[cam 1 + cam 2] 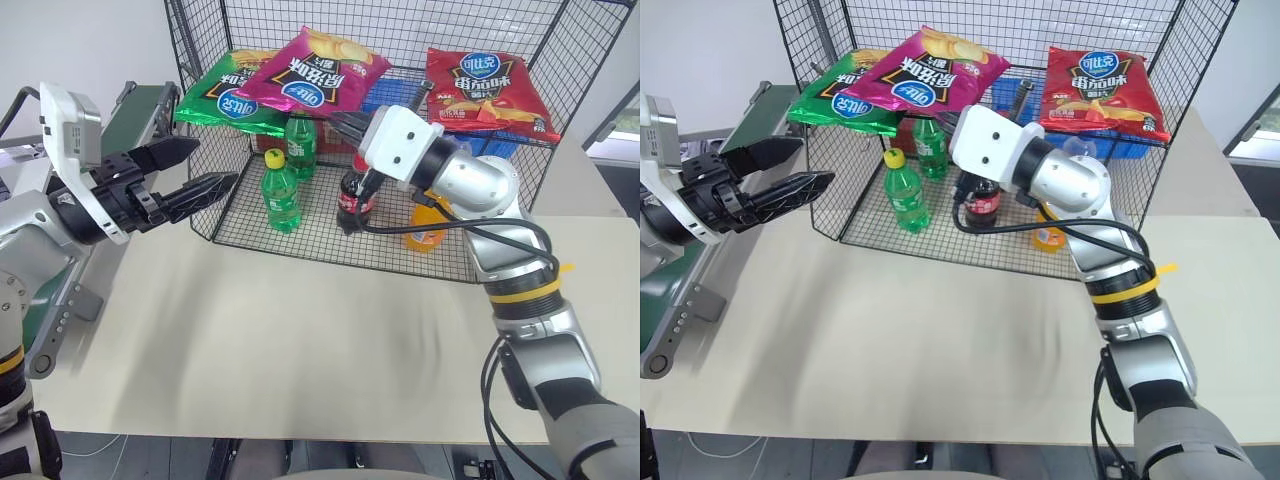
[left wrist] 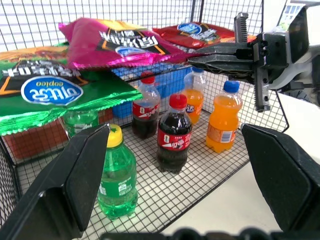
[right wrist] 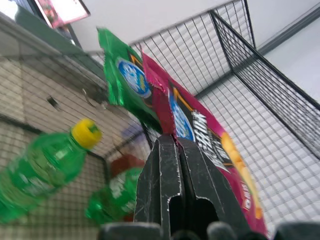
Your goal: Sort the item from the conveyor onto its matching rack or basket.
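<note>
Pink chip bag laid on the rack's upper shelf, its edge pinched by the right gripper.

The magenta-pink chip bag [image 1: 312, 68] is seen on the shelf level of the black wire rack [image 1: 590, 60], overlapping the green chip bag [image 1: 232, 98] at its left, with the red chip bag [image 1: 485, 90] well apart at the right. The right gripper [image 3: 176, 145] is reached into the rack, its jaws clenched on the pink bag's near edge. The left gripper [image 1: 195, 170] is held just left of the rack, jaws spread wide and empty. Drink bottles [image 1: 280, 190] stand below the shelf. The conveyor [image 1: 135, 110] is seen at far left, beyond the bench [image 1: 300, 340].
</note>
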`<state>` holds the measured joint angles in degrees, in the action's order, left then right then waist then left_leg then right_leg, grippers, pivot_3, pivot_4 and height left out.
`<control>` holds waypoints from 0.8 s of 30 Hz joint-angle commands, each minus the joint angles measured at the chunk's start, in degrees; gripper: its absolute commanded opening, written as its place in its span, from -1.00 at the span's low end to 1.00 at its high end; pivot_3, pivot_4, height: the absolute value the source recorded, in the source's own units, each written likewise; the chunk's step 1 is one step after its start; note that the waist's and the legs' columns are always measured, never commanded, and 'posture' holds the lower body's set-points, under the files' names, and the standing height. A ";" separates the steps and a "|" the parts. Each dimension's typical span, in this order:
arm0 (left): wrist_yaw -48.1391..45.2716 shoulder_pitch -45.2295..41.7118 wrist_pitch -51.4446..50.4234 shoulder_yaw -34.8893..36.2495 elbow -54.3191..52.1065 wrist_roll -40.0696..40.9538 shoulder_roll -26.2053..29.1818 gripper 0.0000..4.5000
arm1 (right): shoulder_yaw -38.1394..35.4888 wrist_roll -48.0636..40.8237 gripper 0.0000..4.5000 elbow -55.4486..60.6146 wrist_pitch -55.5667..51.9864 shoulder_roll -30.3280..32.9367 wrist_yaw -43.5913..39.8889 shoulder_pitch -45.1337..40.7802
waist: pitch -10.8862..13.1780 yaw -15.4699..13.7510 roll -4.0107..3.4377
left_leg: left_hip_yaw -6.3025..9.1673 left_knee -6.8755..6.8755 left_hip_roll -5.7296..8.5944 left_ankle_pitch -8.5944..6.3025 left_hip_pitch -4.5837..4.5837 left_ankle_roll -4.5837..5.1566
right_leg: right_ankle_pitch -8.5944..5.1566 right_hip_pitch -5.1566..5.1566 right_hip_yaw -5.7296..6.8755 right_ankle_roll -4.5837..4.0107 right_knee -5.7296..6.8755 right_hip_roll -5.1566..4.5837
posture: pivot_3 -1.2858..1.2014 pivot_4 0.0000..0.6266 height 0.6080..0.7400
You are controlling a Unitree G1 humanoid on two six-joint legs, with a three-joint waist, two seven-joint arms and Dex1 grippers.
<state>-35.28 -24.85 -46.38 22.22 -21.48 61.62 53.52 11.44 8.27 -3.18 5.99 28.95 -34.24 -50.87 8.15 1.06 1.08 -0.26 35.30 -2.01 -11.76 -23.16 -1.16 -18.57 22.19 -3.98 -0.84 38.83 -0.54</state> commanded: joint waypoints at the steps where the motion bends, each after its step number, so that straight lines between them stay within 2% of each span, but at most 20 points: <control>1: -1.27 -1.85 0.77 -0.27 0.18 -0.69 -0.28 1.00 | -3.80 0.71 -0.98 1.07 1.82 2.62 1.17 0.43 | 0.00 -0.03 0.00 | 0.00 0.00 0.00 0.00 0.00 0.00 | 0.00 0.00 0.00 0.00 0.00 0.00 | 0.03 -0.52 1.00; 13: -4.25 -5.79 0.93 -3.93 2.91 -3.64 -2.66 1.00 | -7.61 -2.23 -0.98 4.56 2.53 9.52 -2.64 5.71 | 0.00 0.24 0.00 | -0.01 0.02 -0.01 0.00 0.02 0.01 | 0.00 0.00 -0.05 0.00 0.06 0.09 | 0.03 -0.52 1.00; 24: -5.40 -7.30 0.70 -4.86 3.34 -5.54 -4.46 1.00 | -5.51 -6.71 -0.98 -1.60 11.87 7.29 -8.70 1.72 | -0.01 0.57 0.00 | -0.02 0.15 -0.01 0.00 0.02 0.02 | 0.00 -0.01 -0.07 0.00 0.12 0.10 | 0.03 -0.52 1.00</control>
<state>-40.28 -31.08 -46.38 16.52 -17.18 56.13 49.00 6.17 3.09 -4.76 15.25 36.52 -42.26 -47.31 8.14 1.63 1.08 -0.28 35.48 -2.03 -11.77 -23.14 -1.13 -18.57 22.18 -4.04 -0.84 38.97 -0.43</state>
